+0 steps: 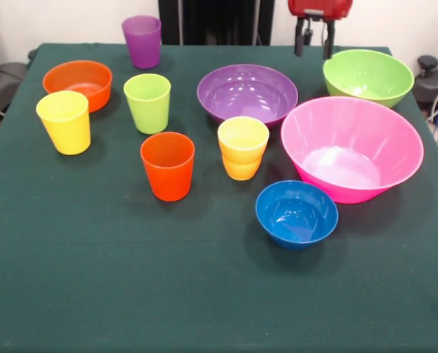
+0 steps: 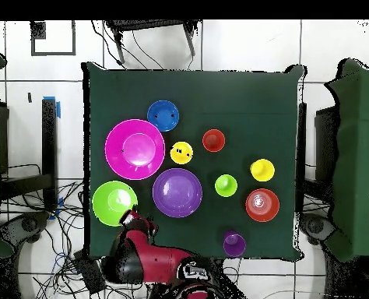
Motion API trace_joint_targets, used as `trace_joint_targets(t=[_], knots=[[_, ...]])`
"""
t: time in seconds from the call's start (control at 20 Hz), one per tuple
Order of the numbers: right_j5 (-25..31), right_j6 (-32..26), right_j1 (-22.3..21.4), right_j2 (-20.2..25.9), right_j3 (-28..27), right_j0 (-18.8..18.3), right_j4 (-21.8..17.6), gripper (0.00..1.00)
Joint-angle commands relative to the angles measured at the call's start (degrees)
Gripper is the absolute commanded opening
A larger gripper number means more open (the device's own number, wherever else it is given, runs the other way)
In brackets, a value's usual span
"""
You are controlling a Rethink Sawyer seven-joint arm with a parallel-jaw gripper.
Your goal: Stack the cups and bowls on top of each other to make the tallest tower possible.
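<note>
Two yellow-orange cups [image 1: 242, 147] sat nested just beside the pink bowl [image 1: 395, 140]; light, slick, rigid plastic, so I'd pinch a rim wall. Gripper [image 1: 313, 45] hovered beyond the green bowl [image 1: 368, 76], fingers apart, empty.

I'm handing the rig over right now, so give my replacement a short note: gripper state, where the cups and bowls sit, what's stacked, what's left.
Gripper: open, empty, raised at the table's far edge beside the lime green bowl.
Bowls, all upright and separate: pink bowl, purple bowl, blue bowl, orange bowl, and the lime green one.
Cups: purple cup, lime green cup, yellow cup and orange cup stand singly.
Done: only the yellow-orange cups look nested, one in another.
Left: nearly the whole tower.
</note>
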Motion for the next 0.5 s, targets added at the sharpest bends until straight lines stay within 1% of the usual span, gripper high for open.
trace_joint_targets(t=[0.05, 0.4, 0.5], knots=[[5.9, 12.0, -2.4, 4.9, -0.1, 1.0, 3.5, 1.0], [5.9, 11.9, -2.3, 4.8, -0.2, 1.4, 3.7, 1.0], [4.9, 12.2, -0.7, 5.3, -0.6, 1.4, 3.4, 1.0]])
